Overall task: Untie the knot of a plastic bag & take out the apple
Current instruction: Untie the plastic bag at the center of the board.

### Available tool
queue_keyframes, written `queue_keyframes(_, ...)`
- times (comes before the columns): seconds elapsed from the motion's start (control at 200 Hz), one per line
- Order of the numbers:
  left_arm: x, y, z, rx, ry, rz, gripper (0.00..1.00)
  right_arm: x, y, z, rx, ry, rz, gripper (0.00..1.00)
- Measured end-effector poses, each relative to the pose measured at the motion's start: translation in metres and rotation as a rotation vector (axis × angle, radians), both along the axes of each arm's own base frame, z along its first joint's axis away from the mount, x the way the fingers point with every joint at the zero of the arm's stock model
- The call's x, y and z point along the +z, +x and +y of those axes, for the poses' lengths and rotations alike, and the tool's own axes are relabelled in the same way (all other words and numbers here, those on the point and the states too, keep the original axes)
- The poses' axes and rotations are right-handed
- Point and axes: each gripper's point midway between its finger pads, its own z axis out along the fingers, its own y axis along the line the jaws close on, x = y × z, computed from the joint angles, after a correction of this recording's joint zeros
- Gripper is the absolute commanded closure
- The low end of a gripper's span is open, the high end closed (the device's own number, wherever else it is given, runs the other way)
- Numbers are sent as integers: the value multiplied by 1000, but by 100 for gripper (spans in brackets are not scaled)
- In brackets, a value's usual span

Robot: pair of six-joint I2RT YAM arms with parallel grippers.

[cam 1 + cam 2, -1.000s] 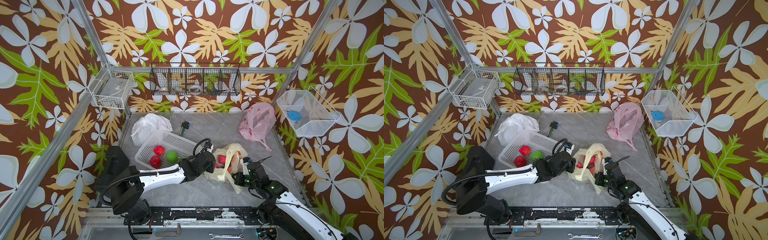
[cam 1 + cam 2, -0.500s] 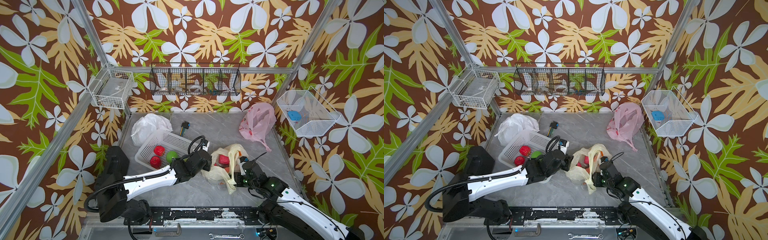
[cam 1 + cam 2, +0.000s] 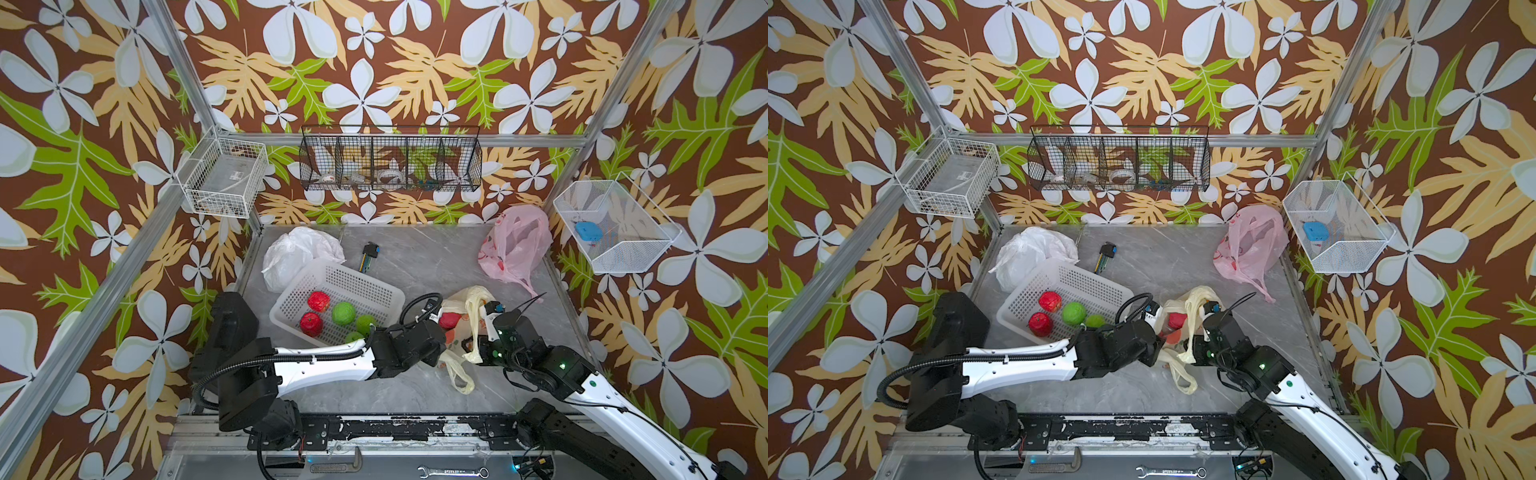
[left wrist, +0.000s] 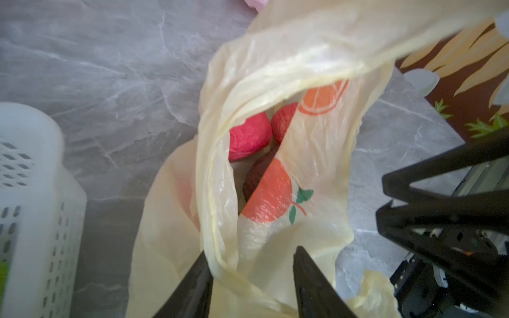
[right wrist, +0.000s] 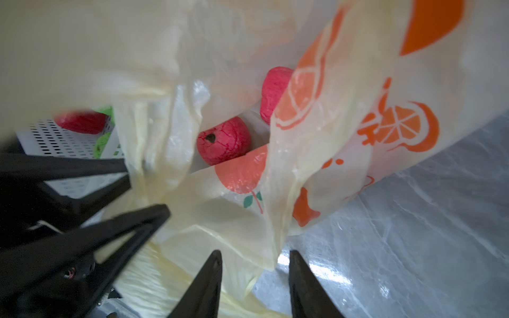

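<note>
Lying open-mouthed on the grey marbled surface (image 3: 415,257), the thin, crinkled yellow bag (image 3: 473,299), printed with oranges, gapes around matte red apples (image 4: 249,137). Black tapered jaws of the left gripper (image 4: 250,254) stand partly open astride its bunched rim, not clamping it. Those of the right gripper (image 5: 254,257) stand partly open at a film edge, holding nothing. Just beside sits a white perforated basket (image 3: 361,286).

Left arm (image 3: 324,365) is laid low across the front; right arm (image 3: 602,386) is angled inward; left gripper (image 4: 252,253) and right gripper (image 5: 255,252) are brought close together, jaws parted on both.
</note>
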Motion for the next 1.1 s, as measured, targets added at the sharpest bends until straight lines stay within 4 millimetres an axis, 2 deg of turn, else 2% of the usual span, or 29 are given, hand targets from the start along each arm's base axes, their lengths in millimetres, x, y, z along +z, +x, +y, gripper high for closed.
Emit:
queue_keyframes(0.195, -37, -29, 4, -26, 55, 63, 53, 6, 9, 34, 78, 35, -16, 65)
queue_keyframes(0.305, -48, -37, 7, -19, 66, 86, 54, -11, 18, 47, 93, 13, 6, 57)
queue_keyframes(0.46, -62, -39, 15, 8, 69, 110, 54, -41, 25, 37, 45, -81, 34, 48)
queue_keyframes(0.716, -77, -40, 28, 49, 82, 125, 55, -55, 34, 10, -55, -192, -25, 35)
queue_keyframes(0.876, -79, -39, 29, 69, 72, 127, 53, -70, 32, -1, -81, -231, -20, 35)
queue_keyframes(0.971, -78, -37, 29, 75, 64, 126, 51, -73, 31, -1, -90, -222, -17, 42)
queue_keyframes(1.096, -75, -33, 28, 87, 54, 120, 48, -75, 28, 1, -83, -198, -11, 75)
